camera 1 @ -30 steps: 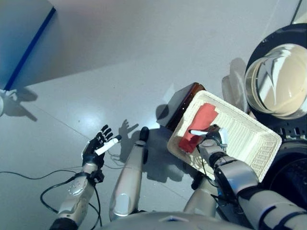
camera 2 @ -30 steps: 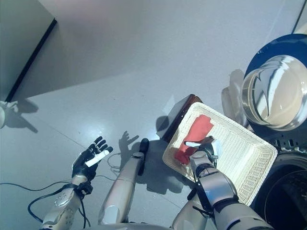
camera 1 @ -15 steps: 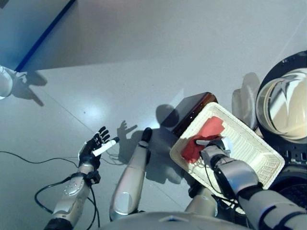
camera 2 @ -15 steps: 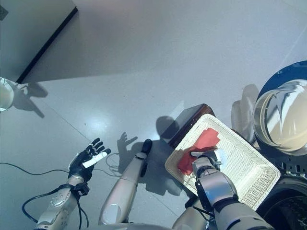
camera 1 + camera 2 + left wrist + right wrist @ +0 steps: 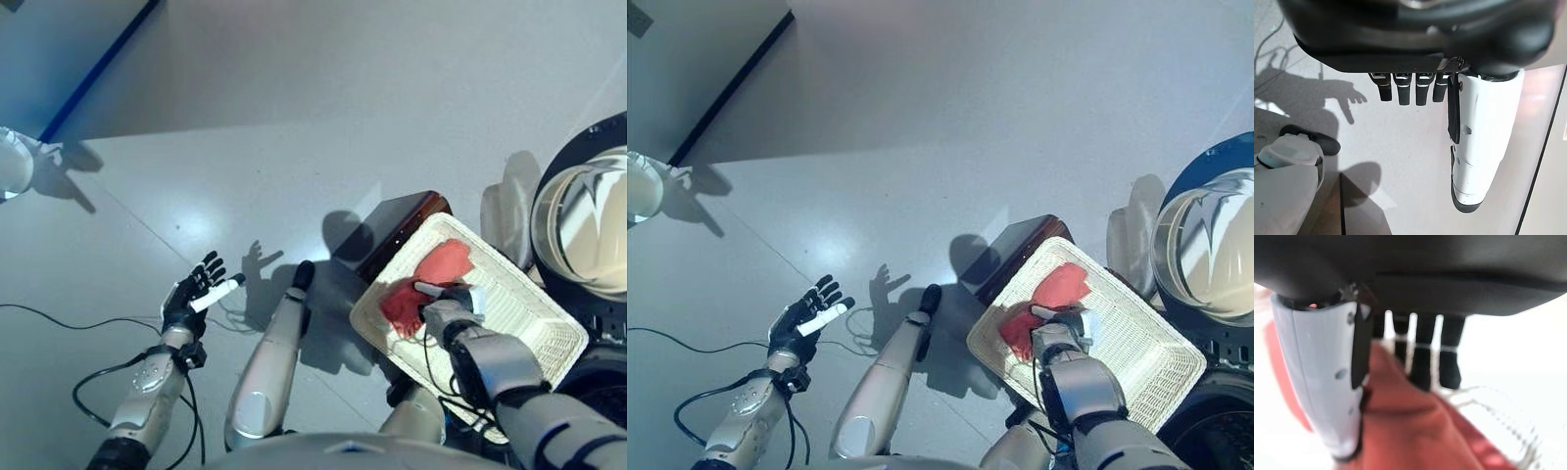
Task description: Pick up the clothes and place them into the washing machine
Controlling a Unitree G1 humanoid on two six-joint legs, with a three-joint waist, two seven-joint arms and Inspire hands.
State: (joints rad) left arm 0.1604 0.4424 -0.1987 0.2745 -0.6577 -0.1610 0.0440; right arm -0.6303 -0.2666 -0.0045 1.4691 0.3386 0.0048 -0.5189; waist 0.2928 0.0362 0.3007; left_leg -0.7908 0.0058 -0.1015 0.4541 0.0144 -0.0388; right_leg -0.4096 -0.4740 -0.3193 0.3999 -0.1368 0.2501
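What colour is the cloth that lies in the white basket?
The cloth is red; the right eye view shows it best.

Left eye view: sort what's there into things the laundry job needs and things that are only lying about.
For the job:
- red cloth in the white basket
- right hand on the cloth
- washing machine door, open

Just about:
- dark brown stand under the basket
- left hand, open and empty over the floor
- blue line along the foot of the wall
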